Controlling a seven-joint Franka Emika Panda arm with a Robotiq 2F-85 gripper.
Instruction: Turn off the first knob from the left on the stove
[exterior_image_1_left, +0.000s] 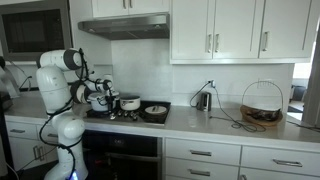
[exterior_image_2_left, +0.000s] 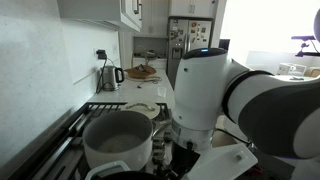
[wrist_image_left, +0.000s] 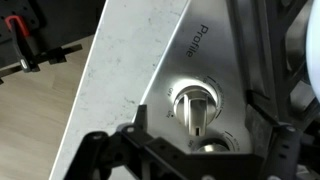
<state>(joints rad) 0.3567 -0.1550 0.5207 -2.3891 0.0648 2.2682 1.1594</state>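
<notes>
The stove (exterior_image_1_left: 125, 112) stands under the range hood, with its black cooktop (exterior_image_2_left: 70, 128) carrying pots. In the wrist view its steel control panel (wrist_image_left: 205, 50) reads "Profile". A silver knob (wrist_image_left: 195, 106) with a raised bar handle sits nearest the panel's end by the counter. A second knob (wrist_image_left: 206, 149) beside it is partly hidden by the gripper. My gripper (wrist_image_left: 190, 152) is open, with dark fingers spread wide to either side, just short of the first knob and not touching it. The white arm (exterior_image_2_left: 215, 90) leans over the stove front (exterior_image_1_left: 100, 97).
Two pale pots (exterior_image_2_left: 118, 140) and a lid sit on the burners. A kettle (exterior_image_1_left: 203, 100) and a wire basket (exterior_image_1_left: 262, 106) stand on the counter (exterior_image_1_left: 220, 124). The pale counter (wrist_image_left: 110, 80) borders the panel, with wood floor (wrist_image_left: 30, 115) below.
</notes>
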